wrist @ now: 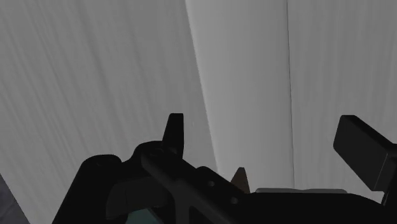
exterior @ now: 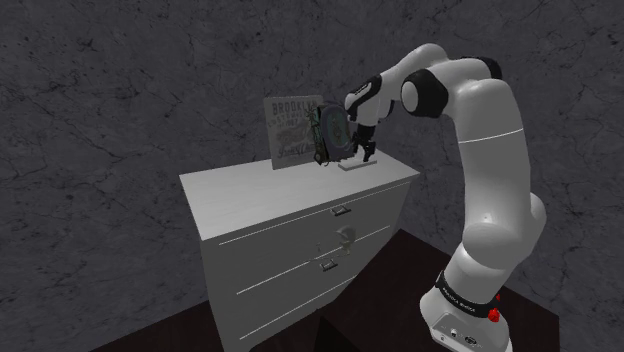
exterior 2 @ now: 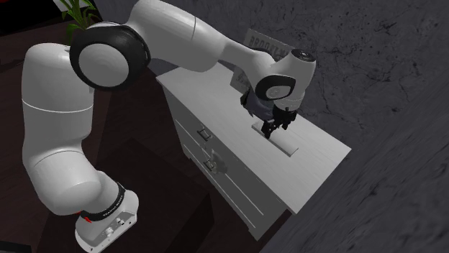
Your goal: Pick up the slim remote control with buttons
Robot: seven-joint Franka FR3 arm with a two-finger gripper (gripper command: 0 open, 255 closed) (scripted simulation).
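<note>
A white robot arm (exterior: 480, 150) reaches from its stand (exterior: 465, 325) at the shoulder view's lower right, up and to the left, over a white dresser (exterior: 260, 190). The dresser stands against a dark, mottled grey wall (exterior: 100, 120).

The black gripper (exterior: 368, 150) points down at the dresser's top, near the end closest to the arm. Directly under it lies the remote (exterior: 352, 168), a slim slab resting flat on the dresser top (it is drawn plain white, and its buttons cannot be made out).

In the second exterior view the gripper (exterior 2: 278, 128) hangs just above the remote (exterior 2: 286, 146), which lies well in from the top's edges. Whether the fingertips touch it cannot be told there.

In the wrist view the two fingers (wrist: 175, 133) stand spread apart. The remote (wrist: 248, 83) runs as a pale strip between them, with a gap on each side, so it is not clasped.

Behind the gripper, a sign (exterior: 290, 128) with lettering leans on the wall, and a dark round object (exterior: 330, 135) stands just beside it. The dresser front has drawers with small handles (exterior: 341, 210). Green leaves of a plant (exterior 2: 79, 11) show at the second exterior view's top left.
</note>
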